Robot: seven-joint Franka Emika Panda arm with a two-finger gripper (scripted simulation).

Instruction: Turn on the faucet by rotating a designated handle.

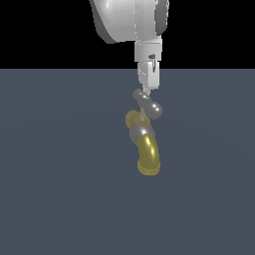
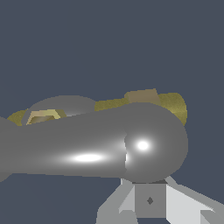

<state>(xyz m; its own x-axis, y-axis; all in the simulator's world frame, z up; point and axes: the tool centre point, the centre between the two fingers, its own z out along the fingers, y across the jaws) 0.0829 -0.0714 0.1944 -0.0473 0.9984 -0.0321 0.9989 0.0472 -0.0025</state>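
Note:
The faucet (image 1: 148, 153) stands on the grey floor, with a curved brass-yellow spout, a grey body (image 1: 140, 132) and a brass stem. The handle (image 1: 148, 104) is a shiny silver crossbar with bulbous ends, lying slantwise on top. My gripper (image 1: 145, 90) comes straight down from above, and its tip is at the far end of the handle. In the wrist view the handle (image 2: 87, 151) fills the frame, and its rounded end (image 2: 154, 144) sits right against my gripper (image 2: 149, 194). The fingers (image 2: 149, 202) are pressed together and hold nothing. The spout (image 2: 175, 105) peeks out behind the handle.
The flat dark grey floor (image 1: 50, 174) spreads all around the faucet. The white arm (image 1: 129, 20) hangs in from above. No other objects are in view.

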